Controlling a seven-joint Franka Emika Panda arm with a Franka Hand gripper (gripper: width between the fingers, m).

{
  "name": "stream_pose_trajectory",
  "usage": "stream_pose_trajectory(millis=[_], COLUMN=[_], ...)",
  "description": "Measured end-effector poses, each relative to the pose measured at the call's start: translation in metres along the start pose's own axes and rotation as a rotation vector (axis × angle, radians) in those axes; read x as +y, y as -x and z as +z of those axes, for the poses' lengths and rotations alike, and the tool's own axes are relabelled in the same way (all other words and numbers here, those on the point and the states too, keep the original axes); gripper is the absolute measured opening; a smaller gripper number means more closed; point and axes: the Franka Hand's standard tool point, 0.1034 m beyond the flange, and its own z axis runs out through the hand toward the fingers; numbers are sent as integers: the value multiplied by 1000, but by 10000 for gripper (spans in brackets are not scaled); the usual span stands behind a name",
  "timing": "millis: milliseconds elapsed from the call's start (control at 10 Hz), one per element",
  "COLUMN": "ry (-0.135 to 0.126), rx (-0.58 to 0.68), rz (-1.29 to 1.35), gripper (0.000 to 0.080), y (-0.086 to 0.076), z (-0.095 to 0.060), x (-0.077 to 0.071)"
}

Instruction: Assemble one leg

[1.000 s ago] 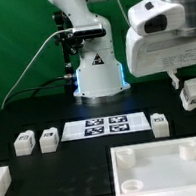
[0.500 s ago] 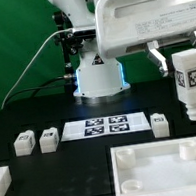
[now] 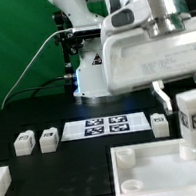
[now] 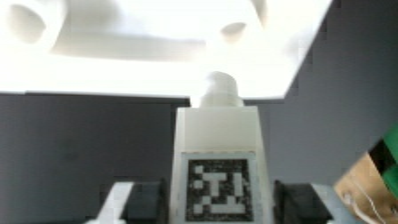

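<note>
The leg [image 3: 194, 123] hangs upright in the air with its tag showing, just over the white panel [image 3: 145, 157] toward the exterior view's right. The gripper [image 3: 191, 105] has it pinched from both sides, fingers [image 4: 125, 203] snug against it. Three other legs [image 3: 49, 141] sit near the marker board [image 3: 108, 125].

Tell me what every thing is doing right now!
gripper: shut on the held leg.
held leg: upright, lifted off the table, near the panel's far edge.
left leg: loose on the table.
middle leg: loose on the table.
right leg: loose on the table.
panel: lying flat.
marker board: lying flat.
</note>
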Motion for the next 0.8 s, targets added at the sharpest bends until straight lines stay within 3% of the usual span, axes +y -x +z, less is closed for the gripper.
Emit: stream_pose_trajectory(millis=[200, 600, 800], ry=[-19, -13, -4], rx=[-34, -17, -12], rz=[35, 24, 1], gripper=[288, 288, 288], y=[16, 20, 16], z=[14, 27, 26], x=[-28, -27, -16])
